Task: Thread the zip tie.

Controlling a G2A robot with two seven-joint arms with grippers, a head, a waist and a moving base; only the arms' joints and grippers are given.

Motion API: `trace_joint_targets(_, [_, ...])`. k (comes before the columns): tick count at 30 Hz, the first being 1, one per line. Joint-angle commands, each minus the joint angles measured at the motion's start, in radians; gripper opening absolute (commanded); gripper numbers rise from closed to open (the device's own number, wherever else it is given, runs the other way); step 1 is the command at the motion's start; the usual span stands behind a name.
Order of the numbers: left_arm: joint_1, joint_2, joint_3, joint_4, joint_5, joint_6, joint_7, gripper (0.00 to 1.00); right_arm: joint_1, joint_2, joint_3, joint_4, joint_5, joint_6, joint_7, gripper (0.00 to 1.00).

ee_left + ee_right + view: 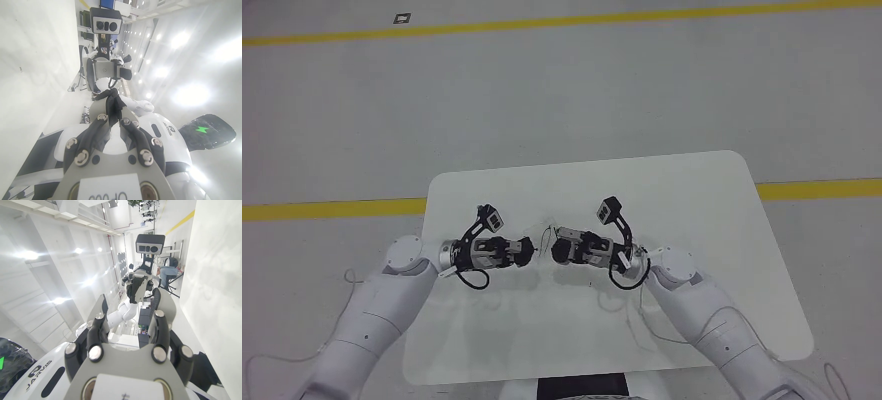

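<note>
Over the middle of the white table (692, 200) my two grippers face each other, tips a short gap apart. My left gripper (529, 250) (113, 96) has its black pads pressed together on a thin black zip tie (543, 236), whose strand sticks up from the gap as a fine dark line. In the left wrist view the tie is hard to tell from the pads. My right gripper (558, 248) (130, 302) is open, fingers spread, with nothing between them. It also appears across from the left one (107, 70), and the left gripper appears in the right wrist view (136, 291).
The table is bare white around and beneath both grippers. Its rounded far edge (582, 163) meets a grey floor with yellow lines (332, 209). Each wrist carries a black camera on a stalk (608, 210) (489, 216).
</note>
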Motion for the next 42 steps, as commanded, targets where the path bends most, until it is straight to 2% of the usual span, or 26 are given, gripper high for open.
trace_joint_targets(1, [-0.002,0.000,0.001,-0.006,0.004,-0.004,-0.002,0.00,0.001,0.000,-0.001,0.000,0.000,0.001,0.001,1.00])
trace_joint_targets(8, [-0.002,0.000,0.001,-0.006,0.004,-0.004,-0.002,0.00,0.001,0.000,-0.001,0.000,0.000,0.001,0.001,1.00])
trace_joint_targets(10, [0.004,0.000,-0.006,-0.003,0.024,-0.028,0.051,0.00,0.001,0.000,-0.001,0.000,0.000,0.001,0.001,1.00])
trace_joint_targets(11, [0.008,0.001,-0.013,0.002,0.019,-0.038,0.056,0.00,0.001,0.000,-0.001,0.000,0.000,0.001,0.001,1.00])
trace_joint_targets(15, [0.013,0.016,-0.084,0.053,-0.013,-0.103,0.034,0.00,0.001,0.000,-0.001,0.000,0.000,0.001,0.001,1.00])
trace_joint_targets(19, [0.023,0.033,-0.175,0.083,-0.017,-0.103,-0.024,0.00,0.001,0.000,-0.001,0.000,0.000,0.001,0.001,1.00])
trace_joint_targets(24, [0.058,0.046,-0.260,0.062,0.011,-0.103,-0.024,0.00,0.001,0.000,-0.001,0.000,0.000,0.001,0.001,1.00])
trace_joint_targets(27, [0.078,0.046,-0.296,0.044,0.005,-0.103,-0.024,0.00,0.001,0.000,-0.001,0.000,0.000,0.001,0.001,1.00])
trace_joint_targets(32, [0.091,0.041,-0.317,0.030,-0.001,-0.103,-0.024,0.00,0.003,0.000,-0.003,-0.007,-0.013,0.004,-0.007,1.00])
trace_joint_targets(33, [0.091,0.041,-0.317,0.030,-0.001,-0.103,-0.024,0.00,0.014,0.002,-0.008,-0.020,-0.054,0.019,-0.013,1.00])
trace_joint_targets(36, [0.091,0.041,-0.317,0.030,-0.001,-0.103,-0.024,0.00,0.067,0.009,-0.025,-0.065,-0.219,0.115,-0.034,1.00])
trace_joint_targets(37, [0.091,0.041,-0.317,0.030,-0.001,-0.103,-0.024,0.00,0.092,0.011,-0.037,-0.083,-0.286,0.173,-0.033,1.00])
trace_joint_targets(39, [0.091,0.041,-0.317,0.030,-0.001,-0.103,-0.024,0.00,0.129,0.012,-0.058,-0.107,-0.362,0.249,-0.026,1.00])
trace_joint_targets(40, [0.091,0.041,-0.317,0.030,-0.001,-0.103,-0.024,0.00,0.157,0.011,-0.079,-0.114,-0.412,0.309,-0.006,1.00])
trace_joint_targets(42, [0.091,0.041,-0.317,0.030,-0.001,-0.103,-0.024,0.00,0.195,0.008,-0.106,-0.116,-0.460,0.378,0.006,1.00])
